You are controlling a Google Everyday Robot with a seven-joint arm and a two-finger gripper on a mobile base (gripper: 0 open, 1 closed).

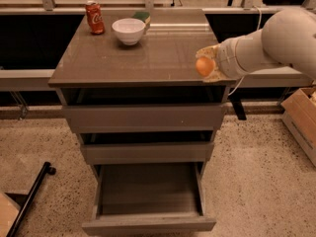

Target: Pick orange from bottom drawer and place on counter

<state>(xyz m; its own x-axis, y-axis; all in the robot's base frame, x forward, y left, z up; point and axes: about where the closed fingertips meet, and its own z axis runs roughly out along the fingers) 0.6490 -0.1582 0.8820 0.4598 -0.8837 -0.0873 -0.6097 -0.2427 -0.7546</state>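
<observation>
My gripper point(206, 64) is shut on the orange point(205, 66), a small round fruit held between the pale fingers point(210, 50). It hangs just over the right front edge of the counter point(123, 60), the glossy grey-brown top of the cabinet. The white arm reaches in from the right. The bottom drawer point(149, 216) stands pulled out at the foot of the cabinet, and its grey inside shows nothing in it.
A red soda can point(94, 17) and a white bowl point(128, 30) stand at the back left of the counter, with a green item point(142, 17) behind the bowl. The two upper drawers point(145, 116) are slightly open. A cardboard box point(302, 122) sits on the floor at right.
</observation>
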